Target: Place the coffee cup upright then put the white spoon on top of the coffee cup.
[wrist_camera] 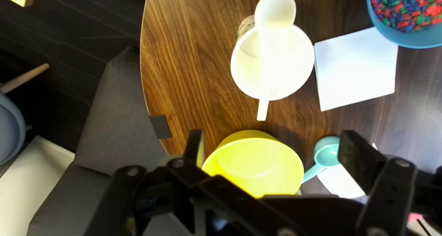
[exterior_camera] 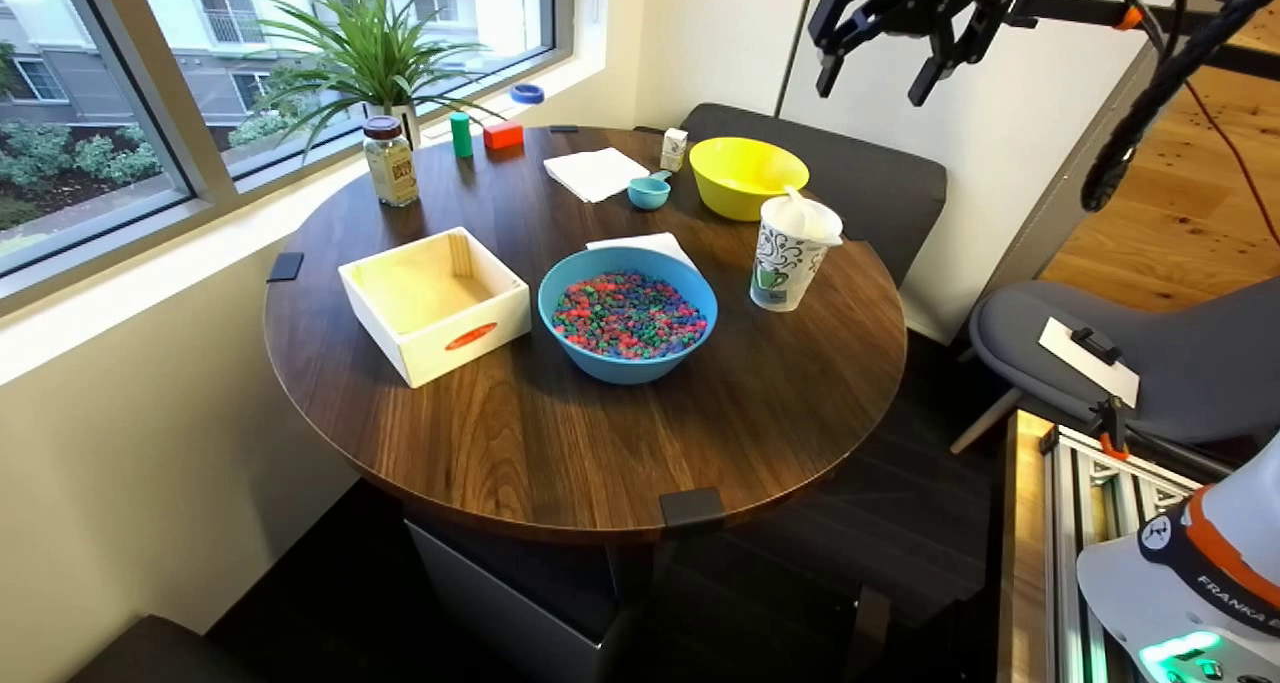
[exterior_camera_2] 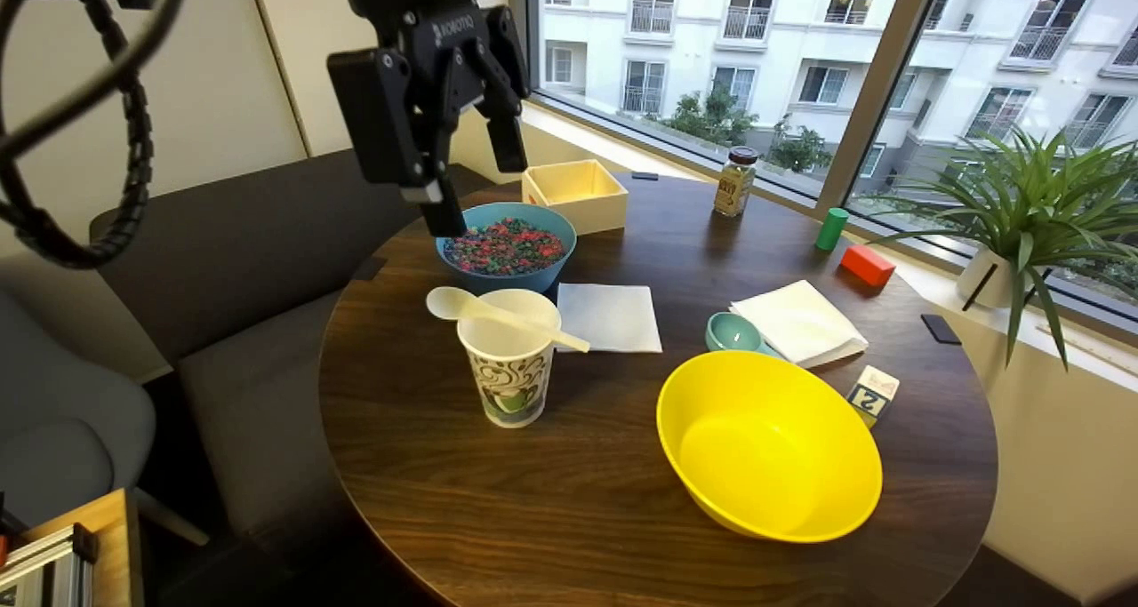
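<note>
The spoon (exterior_camera_2: 511,316) is lying across the cup (exterior_camera_2: 514,392); the gripper (exterior_camera: 872,92), jaws wide, empty, should be nudging neither.

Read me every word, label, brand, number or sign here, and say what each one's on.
"ROBOTIQ", on the end effector, in both exterior views.
"FRANKA E", cut off at the picture's edge, on the robot base, beside a round emblem.
"2", it appears, on the small block.
Too blurred to read: the jar label.
The coffee cup shows swirls and a pictured cup, no words I can make out.
</note>
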### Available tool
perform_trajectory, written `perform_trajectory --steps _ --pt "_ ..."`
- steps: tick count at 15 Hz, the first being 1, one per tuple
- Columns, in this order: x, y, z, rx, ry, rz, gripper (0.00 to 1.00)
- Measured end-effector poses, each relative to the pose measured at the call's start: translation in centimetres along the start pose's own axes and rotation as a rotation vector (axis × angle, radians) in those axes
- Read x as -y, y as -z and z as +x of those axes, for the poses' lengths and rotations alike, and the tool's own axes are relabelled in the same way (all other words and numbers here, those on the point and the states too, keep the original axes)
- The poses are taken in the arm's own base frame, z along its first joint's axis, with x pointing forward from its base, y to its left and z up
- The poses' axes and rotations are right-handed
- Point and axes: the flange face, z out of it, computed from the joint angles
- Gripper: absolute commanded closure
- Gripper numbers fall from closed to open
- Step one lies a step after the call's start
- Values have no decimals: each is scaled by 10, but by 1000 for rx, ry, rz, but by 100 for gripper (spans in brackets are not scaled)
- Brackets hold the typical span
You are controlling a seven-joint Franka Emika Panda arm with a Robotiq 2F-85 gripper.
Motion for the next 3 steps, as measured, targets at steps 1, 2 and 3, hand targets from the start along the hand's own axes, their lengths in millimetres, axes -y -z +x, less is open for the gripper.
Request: perform_trajectory --steps 1,2,3 --pt "-4 7 -1 -10 -3 9 0" --pt "-6 11 -1 -15 -5 14 0" --pt "-6 11 -2 -16 -5 14 0"
